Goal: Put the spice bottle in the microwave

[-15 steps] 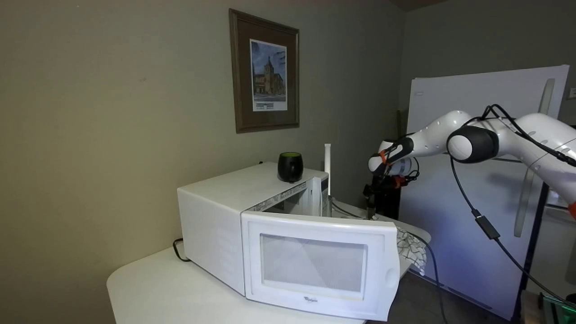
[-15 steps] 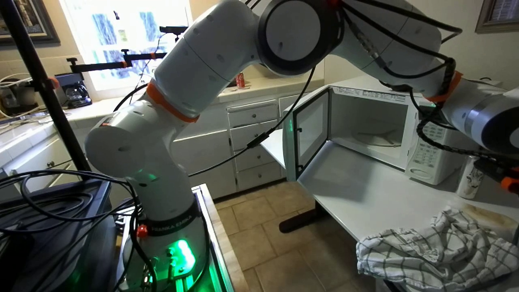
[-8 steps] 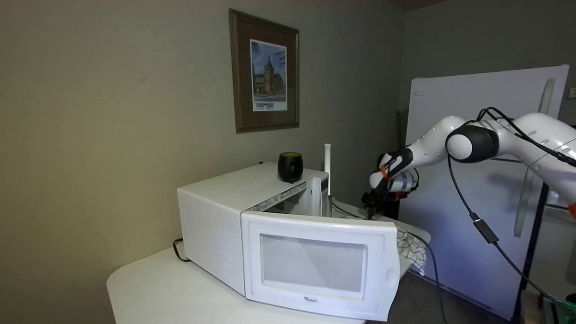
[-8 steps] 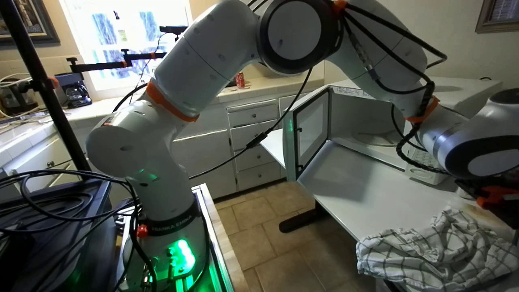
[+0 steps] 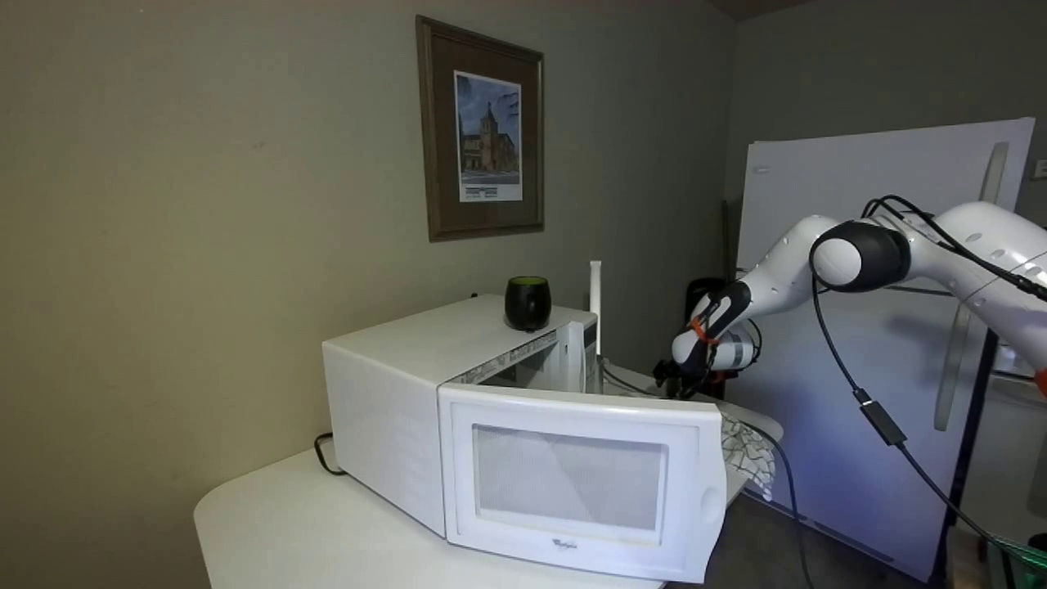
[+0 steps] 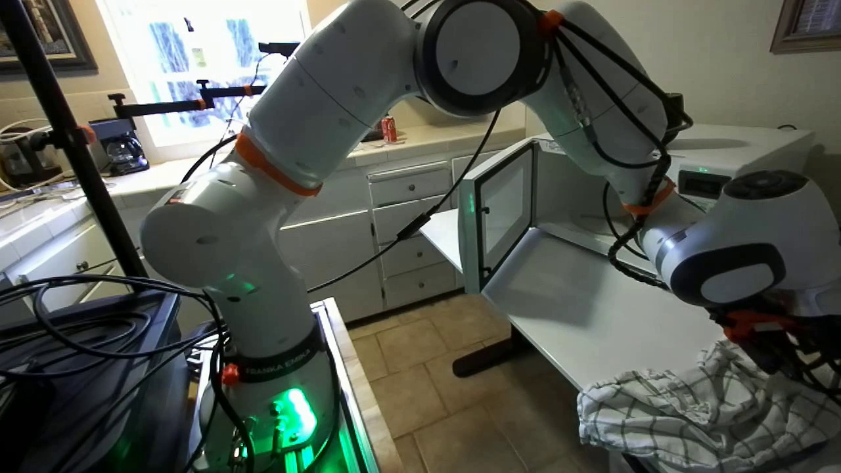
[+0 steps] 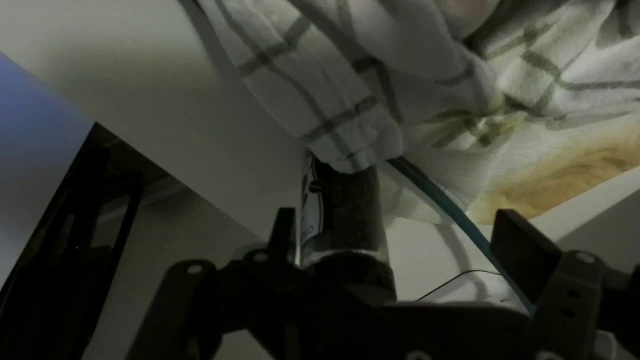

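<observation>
The spice bottle (image 7: 350,210), dark with a white label and dark cap, shows in the wrist view; a towel corner overlaps its far end. I cannot tell whether it stands or lies. It does not show in the exterior views. My gripper (image 7: 396,214) is open, with the bottle between its fingers, close to the left finger (image 7: 284,232) and well apart from the right finger (image 7: 522,252). In an exterior view the gripper (image 5: 672,380) is low beyond the microwave. The white microwave (image 5: 384,409) has its door (image 5: 572,483) open; in an exterior view the arm hides part of the microwave (image 6: 742,144).
A checked towel (image 6: 690,407) is bunched at the table's edge, also above the bottle in the wrist view (image 7: 310,75). A teal cord (image 7: 440,195) runs past the right finger. A black cup (image 5: 527,304) stands on the microwave. A white fridge (image 5: 867,343) stands behind the arm.
The arm and gripper have moved down, and left in an exterior view, over the towel end of the table. A white printed can beside the microwave is now hidden behind the arm.
</observation>
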